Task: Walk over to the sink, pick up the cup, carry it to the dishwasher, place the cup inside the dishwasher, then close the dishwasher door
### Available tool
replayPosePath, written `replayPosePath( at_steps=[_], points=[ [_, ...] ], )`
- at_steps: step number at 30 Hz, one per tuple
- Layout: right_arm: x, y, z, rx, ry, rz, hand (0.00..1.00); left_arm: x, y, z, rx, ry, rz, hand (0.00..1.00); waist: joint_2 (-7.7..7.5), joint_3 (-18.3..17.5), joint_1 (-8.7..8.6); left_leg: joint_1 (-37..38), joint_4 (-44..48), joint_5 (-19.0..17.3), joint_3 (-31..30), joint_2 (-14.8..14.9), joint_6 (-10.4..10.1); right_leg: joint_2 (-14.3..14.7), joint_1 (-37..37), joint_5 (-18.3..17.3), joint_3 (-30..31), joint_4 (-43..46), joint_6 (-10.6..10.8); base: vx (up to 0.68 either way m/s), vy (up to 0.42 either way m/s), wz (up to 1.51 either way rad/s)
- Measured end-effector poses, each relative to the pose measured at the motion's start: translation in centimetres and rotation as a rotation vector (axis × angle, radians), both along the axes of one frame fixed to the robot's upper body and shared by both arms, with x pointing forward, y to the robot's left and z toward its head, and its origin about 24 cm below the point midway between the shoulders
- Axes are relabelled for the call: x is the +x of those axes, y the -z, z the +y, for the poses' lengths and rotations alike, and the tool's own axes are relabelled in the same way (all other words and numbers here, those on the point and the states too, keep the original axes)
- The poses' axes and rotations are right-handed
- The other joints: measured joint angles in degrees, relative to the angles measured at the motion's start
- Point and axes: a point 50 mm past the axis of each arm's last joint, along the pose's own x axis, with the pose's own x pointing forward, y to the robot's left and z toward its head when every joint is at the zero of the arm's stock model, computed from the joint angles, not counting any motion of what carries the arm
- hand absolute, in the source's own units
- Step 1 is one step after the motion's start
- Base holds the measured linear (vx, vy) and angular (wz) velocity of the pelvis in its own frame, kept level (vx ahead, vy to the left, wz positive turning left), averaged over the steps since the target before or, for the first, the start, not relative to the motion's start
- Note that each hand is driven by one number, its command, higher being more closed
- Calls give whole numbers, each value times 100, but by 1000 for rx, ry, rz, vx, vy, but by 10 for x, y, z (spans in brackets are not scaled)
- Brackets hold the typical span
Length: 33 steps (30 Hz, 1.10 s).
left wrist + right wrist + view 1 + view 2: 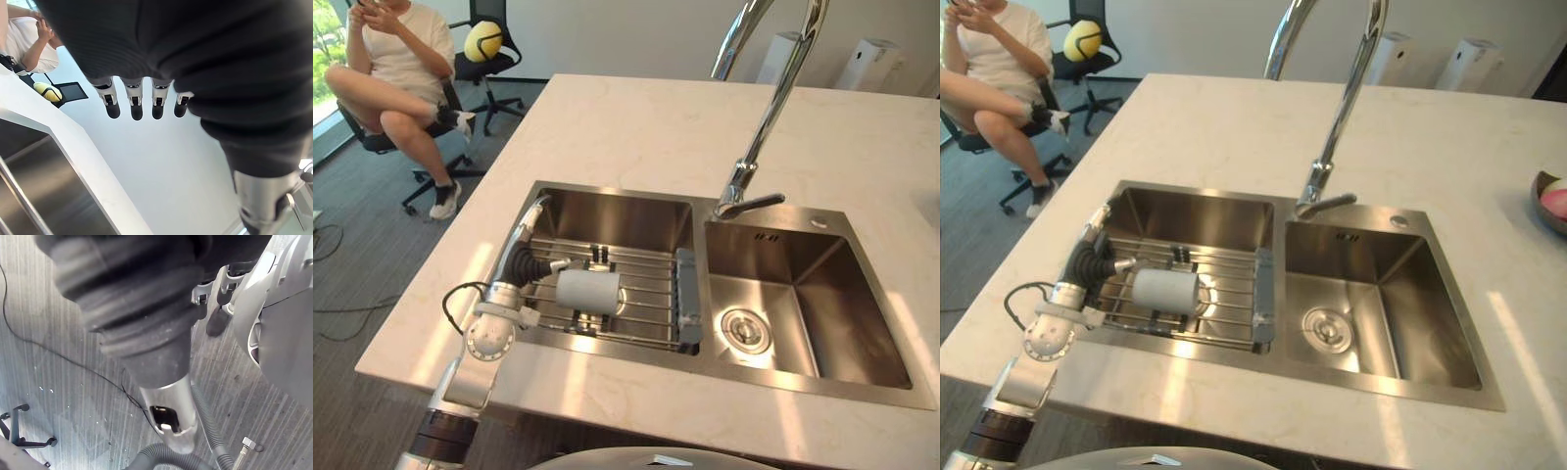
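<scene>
A white-grey cup (588, 291) lies on its side on the wire rack (651, 294) in the left basin of the steel sink (607, 190). My left hand (522, 262) reaches into that basin just left of the cup, fingers straight along the basin's left wall and thumb pointing toward the cup. The left wrist view shows the fingers (134, 100) straight, with nothing between them. I cannot tell if the thumb touches the cup. My right hand (171, 418) hangs low over a grey floor, relaxed and holding nothing.
A tall chrome faucet (773, 108) rises between the basins, and the right basin has a drain (744, 329). A pale counter (636, 127) surrounds the sink. A person (396, 59) sits on a chair at the far left. A bowl (1552, 201) stands at the counter's right edge.
</scene>
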Motion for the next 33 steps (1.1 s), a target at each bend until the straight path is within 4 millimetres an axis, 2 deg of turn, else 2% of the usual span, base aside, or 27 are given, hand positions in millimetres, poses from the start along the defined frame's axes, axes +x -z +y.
replayPosePath(
  at_steps=[8, 12, 14, 19, 24, 33],
  points=[
    [3, -3, -10, -17, 63, -30, 0, -18, 17, -31, 140, 269, 64, 0, 106, -63, -22, 96, -114, 22, 18, 9, -6, 62, 152, 109, -20, -274, -6, 0, 0, 0],
    [4, -4, -15, -29, 91, -46, 0, -21, 30, -33, 209, 270, 93, 0, 109, -62, -33, 85, -114, 19, 10, 11, -12, 70, 155, 112, -24, -309, -5, 0, 0, 0],
    [10, -5, -16, -20, 128, -74, 0, -22, 39, -31, 258, 244, 107, 0, 98, -55, -40, 83, -114, 12, 13, 10, -17, 72, 161, 114, -25, -332, -2, 0, 0, 0],
    [17, -5, -16, -5, 167, -104, 0, -20, 48, -23, 336, 160, 87, 0, 91, -51, -42, 81, -115, 4, 21, 6, -21, 73, 178, 123, -25, -371, 10, 0, 0, 0],
    [17, -5, -15, 15, 202, -111, 0, -21, 65, -20, 406, 121, 137, 0, 91, -51, -75, 86, -116, -2, 60, 8, -26, 78, 195, 155, -10, -424, 9, -10, 0, -2],
    [18, -5, -14, 25, 195, -107, 0, -18, 66, -29, 488, 192, 127, 0, 90, -50, -135, 132, -118, -17, 193, 18, -32, 86, 170, 197, 121, -433, 1, -34, -3, -8]
  ],
)
